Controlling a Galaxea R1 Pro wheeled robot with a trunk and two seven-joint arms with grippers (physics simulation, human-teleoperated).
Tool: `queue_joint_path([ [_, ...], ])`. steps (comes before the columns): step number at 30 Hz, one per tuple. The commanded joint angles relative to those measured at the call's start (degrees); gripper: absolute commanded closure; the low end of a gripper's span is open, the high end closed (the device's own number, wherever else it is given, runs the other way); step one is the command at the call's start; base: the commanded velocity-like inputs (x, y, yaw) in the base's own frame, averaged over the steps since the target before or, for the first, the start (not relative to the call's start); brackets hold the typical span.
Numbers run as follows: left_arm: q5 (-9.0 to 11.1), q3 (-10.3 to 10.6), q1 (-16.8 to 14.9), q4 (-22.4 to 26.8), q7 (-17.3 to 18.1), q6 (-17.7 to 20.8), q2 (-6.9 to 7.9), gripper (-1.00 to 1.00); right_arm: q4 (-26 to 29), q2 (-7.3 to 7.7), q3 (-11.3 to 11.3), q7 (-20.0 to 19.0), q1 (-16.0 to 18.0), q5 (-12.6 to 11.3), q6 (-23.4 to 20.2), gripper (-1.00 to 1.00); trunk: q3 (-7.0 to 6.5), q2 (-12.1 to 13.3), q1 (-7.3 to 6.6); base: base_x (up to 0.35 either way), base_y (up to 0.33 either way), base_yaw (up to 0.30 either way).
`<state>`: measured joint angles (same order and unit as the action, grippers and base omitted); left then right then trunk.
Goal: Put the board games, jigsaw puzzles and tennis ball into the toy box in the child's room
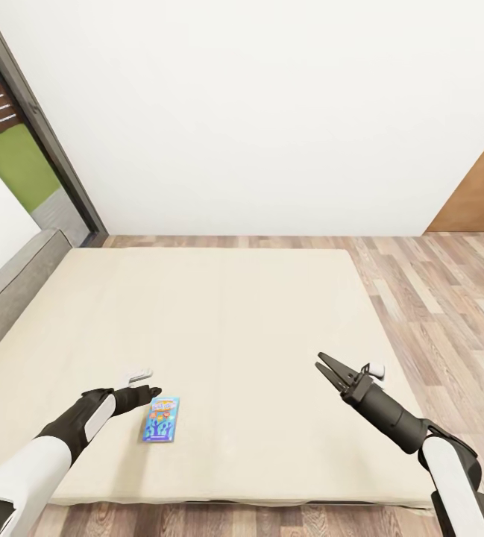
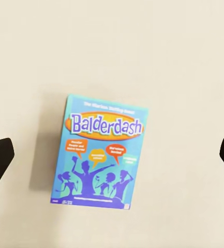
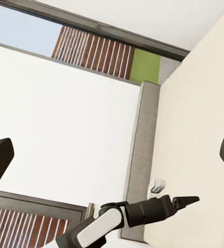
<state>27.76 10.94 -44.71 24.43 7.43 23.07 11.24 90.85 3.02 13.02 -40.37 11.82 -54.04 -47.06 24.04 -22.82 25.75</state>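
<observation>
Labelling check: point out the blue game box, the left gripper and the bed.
Blue game box (image 2: 99,151): left wrist view, middle of its cover.
Left gripper (image 1: 146,391): head view, between its fingertips.
Bed (image 1: 242,321): head view, bare mattress.

Matt beige cloth mattress (image 1: 234,335); glossy printed card box (image 2: 99,152) (blue); wood-plank floor (image 1: 435,298).

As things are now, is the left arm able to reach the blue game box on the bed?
Probably yes. The left end effector hovers open just beside the blue game box, which lies flat on the mattress with nothing over it or between them.
</observation>
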Motion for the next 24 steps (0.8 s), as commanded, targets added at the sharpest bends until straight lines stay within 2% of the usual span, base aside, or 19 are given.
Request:
queue_joint_path([
  [1, 0.2, 0.2, 0.0, 0.1, 0.0, 0.2, 0.06, -1.0, 0.0, -0.03, 0.0, -0.1, 0.0, -0.1, -0.3, -1.0, 0.09, -0.1, 0.03, 0.0, 0.0, 0.0],
  [9, 0.2, 0.2, 0.0, 0.1, 0.0, 0.2, -0.02, -1.0, 0.0, -0.01, 0.0, 0.2, 0.0, -0.1, -0.4, -1.0, 0.09, -0.1, 0.03, 0.0, 0.0, 0.0],
  [13, 0.2, 0.2, 0.0, 0.1, 0.0, 0.2, -0.06, -1.0, 0.0, -0.18, -0.1, 2.2, 0.0, 0.0, -0.7, -1.0, 0.09, -0.1, 0.03, 0.0, 0.0, 0.0],
  [16, 0.2, 0.2, 0.0, 0.1, 0.0, 0.2, -0.07, -1.0, 0.0, -0.24, -0.4, 6.0, 0.3, -0.1, -1.3, -1.0, 0.09, -0.1, 0.03, 0.0, 0.0, 0.0],
  [20, 0.2, 0.2, 0.0, 0.1, 0.0, 0.2, -0.08, -1.0, 0.0, -0.34, -1.2, 14.9, 0.8, -0.4, -4.6, -1.0, 0.09, -0.1, 0.03, 0.0, 0.0, 0.0],
  [24, 0.2, 0.2, 0.0, 0.1, 0.0, 0.2, 0.04, -1.0, 0.0, -0.37, -1.4, 18.9, 0.9, -0.7, -6.5, -1.0, 0.09, -0.1, 0.03, 0.0, 0.0, 0.0],
])
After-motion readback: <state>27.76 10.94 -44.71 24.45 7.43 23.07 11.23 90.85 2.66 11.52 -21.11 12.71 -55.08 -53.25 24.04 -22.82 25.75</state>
